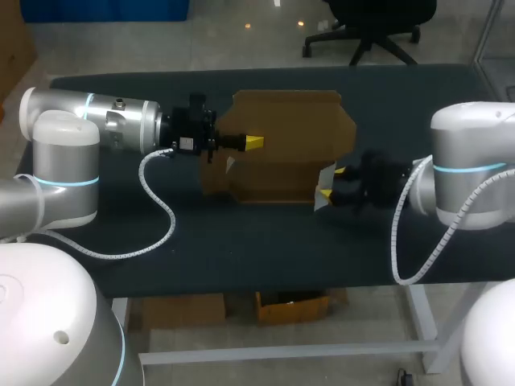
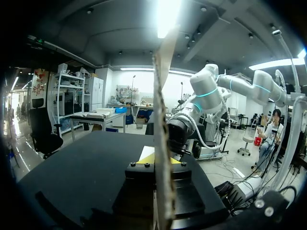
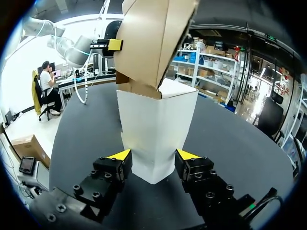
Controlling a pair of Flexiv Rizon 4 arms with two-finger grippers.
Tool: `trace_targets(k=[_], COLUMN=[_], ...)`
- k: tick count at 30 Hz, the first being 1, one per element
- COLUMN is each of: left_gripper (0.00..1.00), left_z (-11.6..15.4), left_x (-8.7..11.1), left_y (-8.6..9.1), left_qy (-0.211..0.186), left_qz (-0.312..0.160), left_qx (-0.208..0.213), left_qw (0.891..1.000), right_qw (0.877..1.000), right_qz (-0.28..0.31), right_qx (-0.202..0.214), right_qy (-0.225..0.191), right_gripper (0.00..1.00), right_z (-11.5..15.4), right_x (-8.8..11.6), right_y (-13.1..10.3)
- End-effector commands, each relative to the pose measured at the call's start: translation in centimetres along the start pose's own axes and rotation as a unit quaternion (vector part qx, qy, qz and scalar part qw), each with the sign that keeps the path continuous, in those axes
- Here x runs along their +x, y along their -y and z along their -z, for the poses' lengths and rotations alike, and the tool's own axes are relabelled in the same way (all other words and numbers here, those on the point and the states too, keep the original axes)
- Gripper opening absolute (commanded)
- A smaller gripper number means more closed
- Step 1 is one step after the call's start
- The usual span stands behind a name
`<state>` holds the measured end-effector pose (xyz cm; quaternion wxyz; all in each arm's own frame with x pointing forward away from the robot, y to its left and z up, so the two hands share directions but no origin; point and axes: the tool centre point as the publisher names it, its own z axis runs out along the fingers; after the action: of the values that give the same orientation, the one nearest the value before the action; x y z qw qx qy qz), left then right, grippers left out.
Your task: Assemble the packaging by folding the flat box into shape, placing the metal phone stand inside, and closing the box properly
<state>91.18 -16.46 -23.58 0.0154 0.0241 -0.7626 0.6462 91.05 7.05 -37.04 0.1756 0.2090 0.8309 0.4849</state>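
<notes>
The brown cardboard box hangs unfolded above the middle of the table. My left gripper comes in from the left and is shut on its left part. In the left wrist view the cardboard stands edge-on, pinched between that gripper's fingers. My right gripper is at the box's lower right corner. In the right wrist view the box's white panel hangs below its brown panels, between the yellow tips of the right gripper, which touch it from both sides. No phone stand is in view.
The dark table top lies under the box. My right arm shows across the table in the left wrist view, and my left gripper shows behind the box in the right wrist view.
</notes>
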Motion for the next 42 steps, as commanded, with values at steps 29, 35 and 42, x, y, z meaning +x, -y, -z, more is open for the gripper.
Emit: trace_targets(k=[29, 35, 42], left_gripper=[0.0, 0.0, 0.0], left_z=[0.0, 0.0, 0.0], left_x=[0.0, 0.0, 0.0], left_y=[-0.3, -0.3, -0.3], left_qy=[-0.001, -0.001, -0.001], left_qz=[0.0, 0.0, 0.0], left_qx=[0.0, 0.0, 0.0], left_qw=[1.0, 1.0, 1.0], right_qw=[0.991, 0.989, 0.983], right_qz=[-0.082, -0.094, -0.116], right_qx=[-0.046, -0.047, -0.054], right_qy=[0.091, 0.106, 0.13], right_gripper=[0.47, 0.47, 0.47], right_z=[-1.0, -1.3, -1.5], right_x=[-0.4, -0.4, -0.2], right_y=[0.0, -0.2, -0.3])
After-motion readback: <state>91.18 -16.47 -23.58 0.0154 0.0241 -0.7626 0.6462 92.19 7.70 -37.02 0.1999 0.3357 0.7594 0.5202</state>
